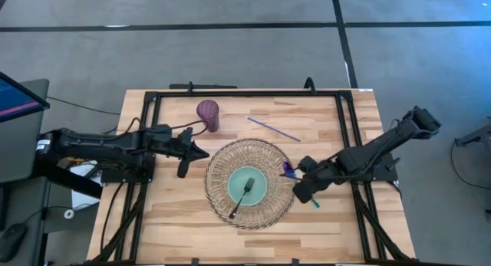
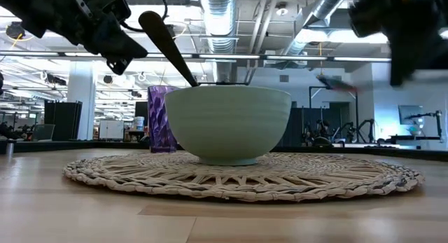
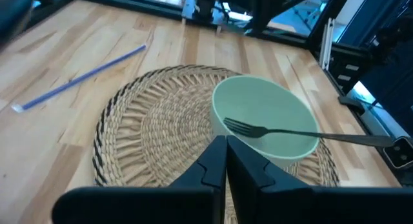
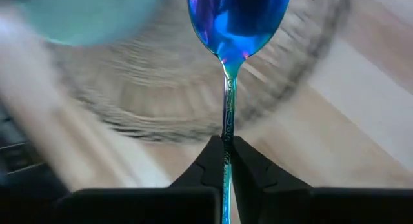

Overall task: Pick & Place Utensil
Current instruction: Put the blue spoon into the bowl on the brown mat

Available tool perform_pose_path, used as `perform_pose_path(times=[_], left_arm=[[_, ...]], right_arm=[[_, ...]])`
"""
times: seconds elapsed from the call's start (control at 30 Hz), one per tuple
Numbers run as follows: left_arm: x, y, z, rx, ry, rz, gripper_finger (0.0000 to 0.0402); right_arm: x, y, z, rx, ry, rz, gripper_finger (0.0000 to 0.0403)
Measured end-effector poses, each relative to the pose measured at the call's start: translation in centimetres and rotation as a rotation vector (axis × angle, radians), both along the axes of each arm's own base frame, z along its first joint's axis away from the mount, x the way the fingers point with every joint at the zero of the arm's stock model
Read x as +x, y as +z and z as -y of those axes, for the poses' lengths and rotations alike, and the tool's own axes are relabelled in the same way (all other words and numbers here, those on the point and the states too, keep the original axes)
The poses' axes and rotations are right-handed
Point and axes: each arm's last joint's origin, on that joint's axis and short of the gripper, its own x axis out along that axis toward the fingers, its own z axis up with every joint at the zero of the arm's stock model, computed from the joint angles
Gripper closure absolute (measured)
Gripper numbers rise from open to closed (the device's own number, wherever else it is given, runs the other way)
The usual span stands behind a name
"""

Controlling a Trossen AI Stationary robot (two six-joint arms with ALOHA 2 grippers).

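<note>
A pale green bowl (image 1: 247, 186) stands on a round woven mat (image 1: 222, 162). A dark fork (image 1: 241, 198) lies with its tines inside the bowl and its handle (image 2: 166, 45) leaning out over the rim. My right gripper (image 1: 301, 182) hovers over the mat's right edge, shut on a shiny blue spoon (image 4: 237, 17). My left gripper (image 1: 189, 152) is shut and holds nothing, left of the mat; in its wrist view its fingers (image 3: 226, 166) point at the bowl (image 3: 264, 117). My right gripper pinches the spoon's thin handle (image 4: 226, 137) between its two fingers. The handle runs along the fingers, and the spoon's bowl sticks out ahead of them toward the mat. The spoon is lifted clear of the table.
A purple cup (image 1: 208, 114) stands beyond the mat at its far left. A long blue straw (image 1: 274, 129) lies on the wood at the far right of the mat. A black frame (image 1: 153, 97) runs around the table. Bare wood shows along the near edge.
</note>
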Motion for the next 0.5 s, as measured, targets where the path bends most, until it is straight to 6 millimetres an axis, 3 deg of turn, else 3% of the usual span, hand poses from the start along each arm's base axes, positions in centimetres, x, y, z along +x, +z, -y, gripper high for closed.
perform_pose_path(times=[0.23,0.5], left_arm=[[0.6,-0.5,0.0,-0.028,0.006,-0.036,0.0395],[0.8,-0.7,0.0,-0.029,0.005,-0.048,0.0392]], right_arm=[[3.6,3.1,0.0,-0.033,0.155,0.076,0.0396],[9.2,4.1,0.6,0.021,0.34,0.073,0.0395]])
